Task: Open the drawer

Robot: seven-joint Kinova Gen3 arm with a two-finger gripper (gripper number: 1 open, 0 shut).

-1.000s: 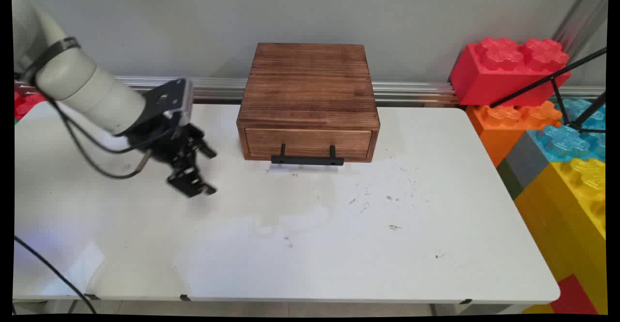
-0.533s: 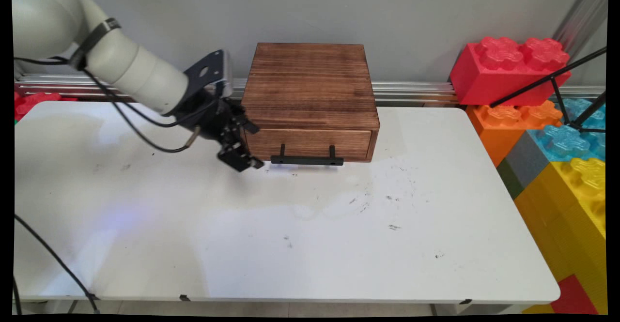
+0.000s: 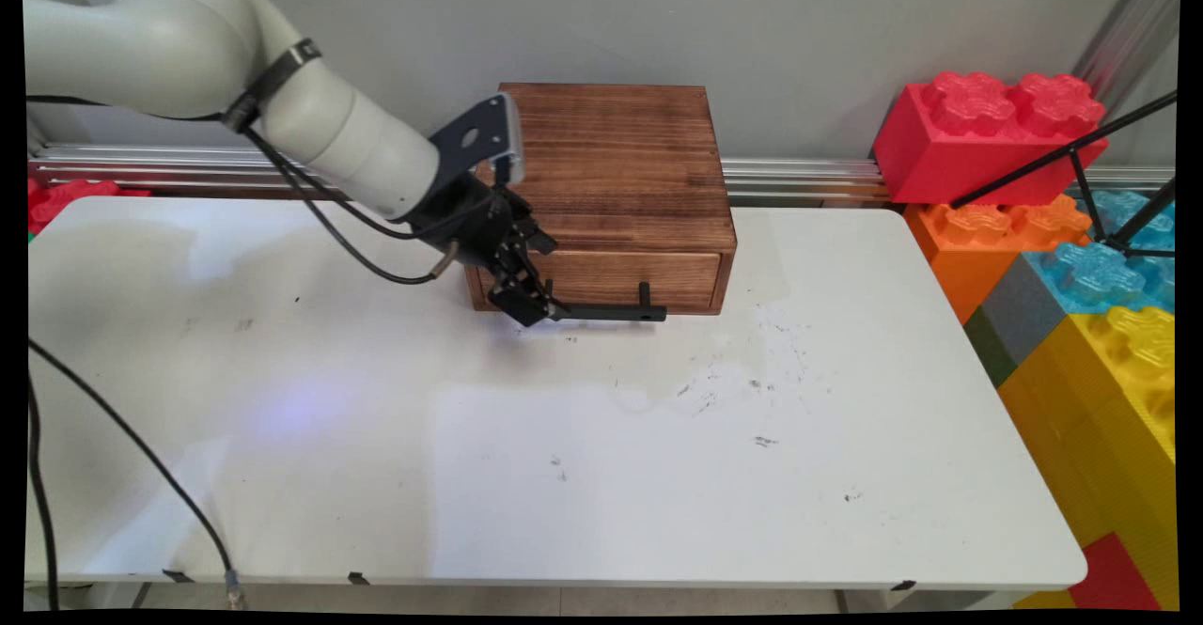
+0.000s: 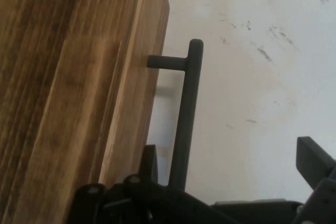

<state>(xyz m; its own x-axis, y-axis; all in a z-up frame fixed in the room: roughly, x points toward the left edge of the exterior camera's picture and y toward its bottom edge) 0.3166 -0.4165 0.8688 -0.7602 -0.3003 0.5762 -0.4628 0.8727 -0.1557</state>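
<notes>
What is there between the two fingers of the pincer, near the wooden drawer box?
The black bar handle of the brown wooden drawer box runs between the fingers, as the hand view shows.

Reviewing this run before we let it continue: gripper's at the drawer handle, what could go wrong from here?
1. The gripper sits at the far left end of the black handle, not its middle; a grasp there might slip off or load the drawer unevenly.
2. In the hand view one finger lies in the narrow gap between handle and drawer front, so it could scrape the wood.
3. The wooden box rests loose on the table and may slide.
</notes>
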